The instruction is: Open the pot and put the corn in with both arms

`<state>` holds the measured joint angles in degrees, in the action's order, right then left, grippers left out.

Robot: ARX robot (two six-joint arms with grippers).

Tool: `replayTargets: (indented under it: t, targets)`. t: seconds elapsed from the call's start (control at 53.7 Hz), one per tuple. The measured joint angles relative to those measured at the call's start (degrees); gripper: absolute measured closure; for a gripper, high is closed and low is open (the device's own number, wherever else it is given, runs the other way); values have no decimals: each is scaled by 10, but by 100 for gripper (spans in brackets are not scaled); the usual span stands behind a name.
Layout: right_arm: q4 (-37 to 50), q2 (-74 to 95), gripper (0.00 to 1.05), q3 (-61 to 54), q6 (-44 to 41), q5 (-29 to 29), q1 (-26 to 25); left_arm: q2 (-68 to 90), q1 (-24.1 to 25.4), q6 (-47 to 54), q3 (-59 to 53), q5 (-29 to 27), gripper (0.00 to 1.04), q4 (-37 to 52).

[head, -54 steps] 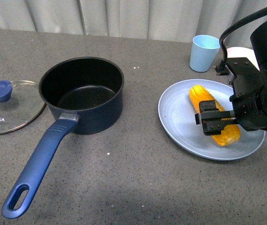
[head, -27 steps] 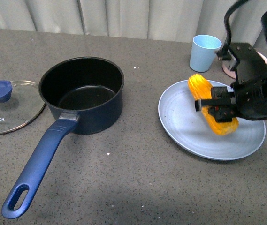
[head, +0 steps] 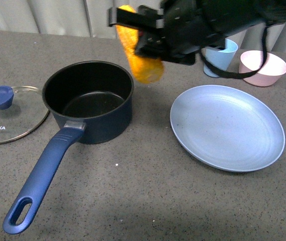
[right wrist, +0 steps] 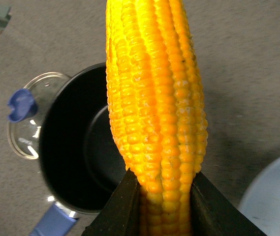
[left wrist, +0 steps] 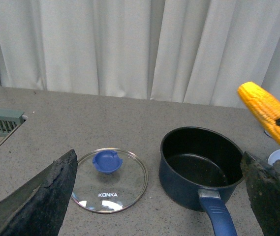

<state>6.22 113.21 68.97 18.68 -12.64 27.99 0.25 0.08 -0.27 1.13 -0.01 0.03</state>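
Observation:
The dark navy pot (head: pixel 88 98) stands open on the grey table, its long blue handle (head: pixel 43 175) pointing toward me; it also shows in the left wrist view (left wrist: pixel 199 167) and the right wrist view (right wrist: pixel 78 157). My right gripper (head: pixel 150 37) is shut on the yellow-orange corn (head: pixel 136 47) and holds it in the air beside the pot's right rim. In the right wrist view the corn (right wrist: pixel 154 103) fills the middle between the black fingers (right wrist: pixel 117 209). My left gripper (left wrist: pixel 159 196) is open and empty, above the table short of the pot.
The glass lid (head: pixel 9 113) with a blue knob lies flat left of the pot. An empty blue plate (head: pixel 228 125) sits right of the pot. A light blue cup (head: pixel 222 57) and a pink bowl (head: pixel 263 68) stand behind it. Curtains hang at the back.
My right gripper has lifted the corn off the blue plate and carried it up and to the left, to just beside the pot's right rim. The plate is now empty.

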Motion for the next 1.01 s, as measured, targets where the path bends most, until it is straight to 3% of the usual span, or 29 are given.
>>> replayTargets:
  t: [0.224, 0.54, 0.689, 1.006]
  targets:
    - [-40, 60, 87, 80, 26, 10, 54, 0, 0, 0, 0, 0, 7, 0]
    - [-62, 122, 87, 136, 35, 3, 70, 0, 0, 0, 0, 0, 7, 0]
    - [-64, 125, 57, 139, 39, -1, 72, 0, 0, 0, 0, 0, 7, 0]
    - [-14, 98, 7, 92, 36, 20, 63, 0, 0, 0, 0, 0, 7, 0]
